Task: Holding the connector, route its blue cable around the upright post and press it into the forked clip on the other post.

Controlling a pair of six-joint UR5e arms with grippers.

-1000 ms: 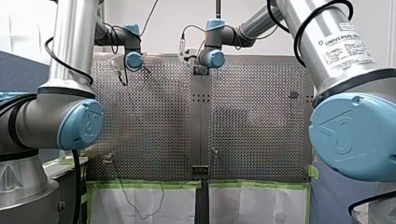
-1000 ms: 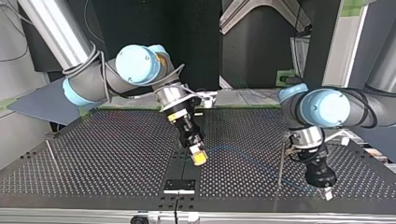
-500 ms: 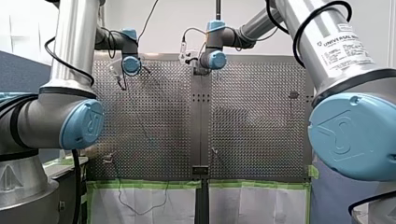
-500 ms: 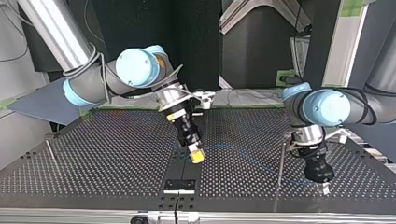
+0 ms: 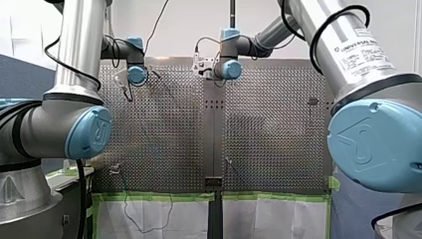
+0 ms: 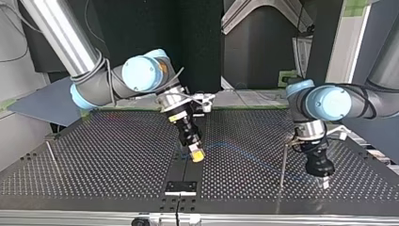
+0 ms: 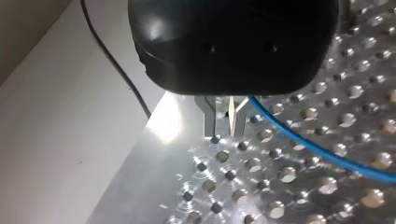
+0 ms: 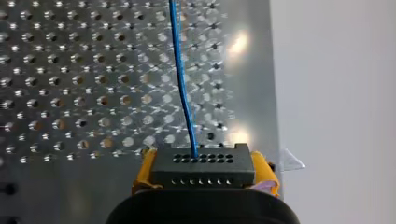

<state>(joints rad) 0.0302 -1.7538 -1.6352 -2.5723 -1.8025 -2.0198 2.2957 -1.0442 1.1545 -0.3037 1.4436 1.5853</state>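
My right gripper (image 6: 197, 156) is clenched on the connector (image 8: 204, 169): the yellow pads (image 8: 145, 170) bear on its two flat sides, and the holed face points ahead of the gripper. The blue cable (image 8: 183, 93) leaves that face and runs straight ahead, low over the perforated surface (image 8: 70, 70). It then sweeps in a soft curve toward my left gripper (image 7: 225, 122) and passes just beside it. That gripper is not clamped on the cable. The upright post (image 6: 282, 165) stands between the two grippers, near my left one. Which side of it the cable passes is unclear. A second thin post (image 6: 51, 154) stands well apart from my right gripper, on the side away from my left. No fork is discernible on it.

Handling judgement:
- The connector is small, light and rigid, so its flat sides suit the pads and it is the correct hold.
- The cable is thin and limp with a slight spring. It should bend round a post readily but wander without tension.
- The weak point is probably the cable's exit from the connector, so pull gently along the cable's line.
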